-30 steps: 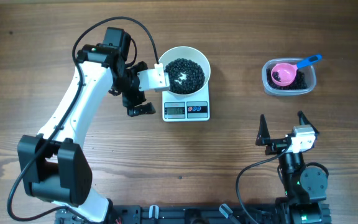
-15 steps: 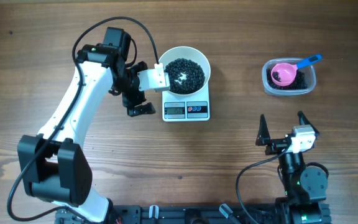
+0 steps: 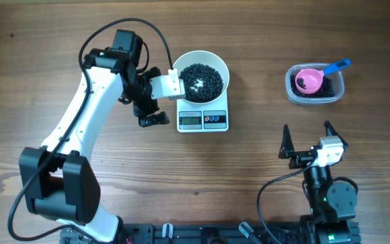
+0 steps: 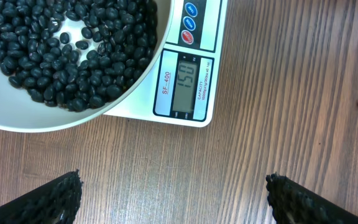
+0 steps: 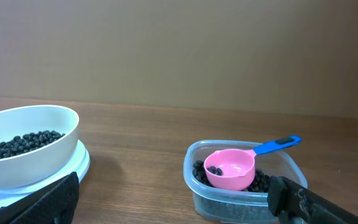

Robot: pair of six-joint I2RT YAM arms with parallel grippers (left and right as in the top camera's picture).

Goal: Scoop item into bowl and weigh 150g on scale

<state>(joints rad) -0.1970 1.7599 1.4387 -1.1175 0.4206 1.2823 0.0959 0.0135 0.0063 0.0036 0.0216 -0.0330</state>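
Nothing has moved since a second ago: the glossy black beans (image 4: 73, 56) fill the round white bowl (image 4: 48, 118) on the small white digital scale (image 3: 203, 120), its display (image 4: 188, 84) reading 150, left tool (image 4: 176, 198) and right tool (image 3: 309, 137) both spread empty, so weighing seems finished, needing only retreat
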